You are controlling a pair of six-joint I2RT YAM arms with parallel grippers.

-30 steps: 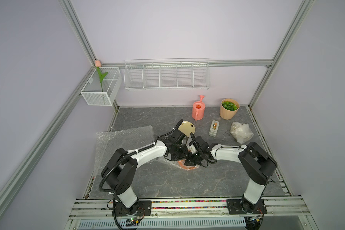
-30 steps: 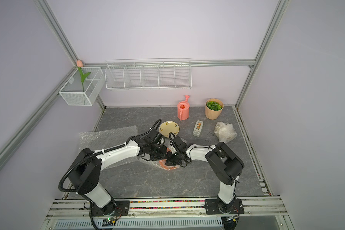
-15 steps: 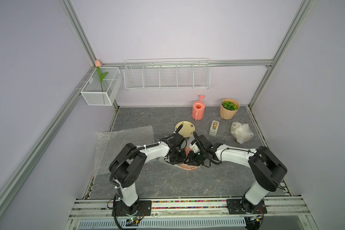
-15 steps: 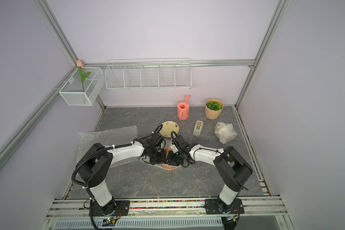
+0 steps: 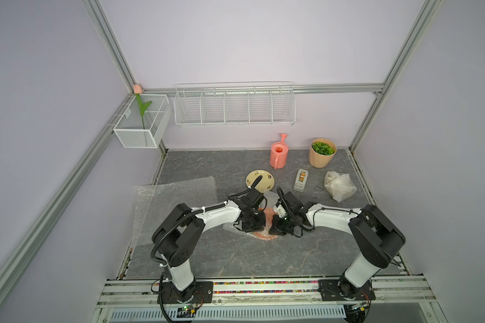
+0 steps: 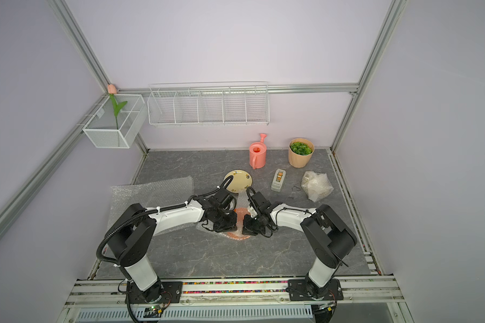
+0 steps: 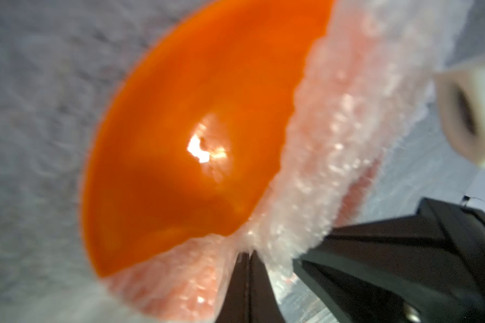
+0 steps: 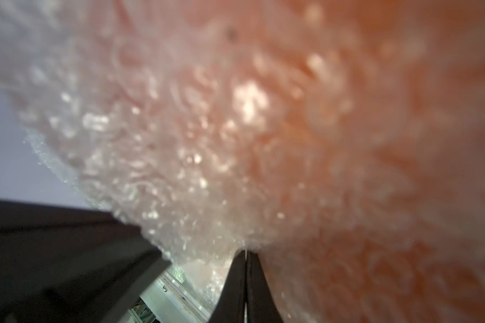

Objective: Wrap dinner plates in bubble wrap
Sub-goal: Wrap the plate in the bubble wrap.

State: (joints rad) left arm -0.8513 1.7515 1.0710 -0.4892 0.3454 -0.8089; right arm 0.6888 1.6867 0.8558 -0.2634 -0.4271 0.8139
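Well in front of the watering can [image 5: 278,151], the breakable orange plate [image 7: 179,139] lies half under soft, light bubble wrap [image 7: 319,167]. The left gripper [image 7: 247,257] and right gripper [image 8: 245,254] are both pinched tight on the wrap's edge, likely the best hold.

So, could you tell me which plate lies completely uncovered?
The cream plate with small motifs, farther back; the orange plate has bubble wrap folded over part of it.

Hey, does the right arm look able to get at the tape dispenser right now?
Probably not straight away: the right pincer is shut on the bubble wrap over the orange plate and must let go first. After that, only bare table separates it from the tape dispenser.
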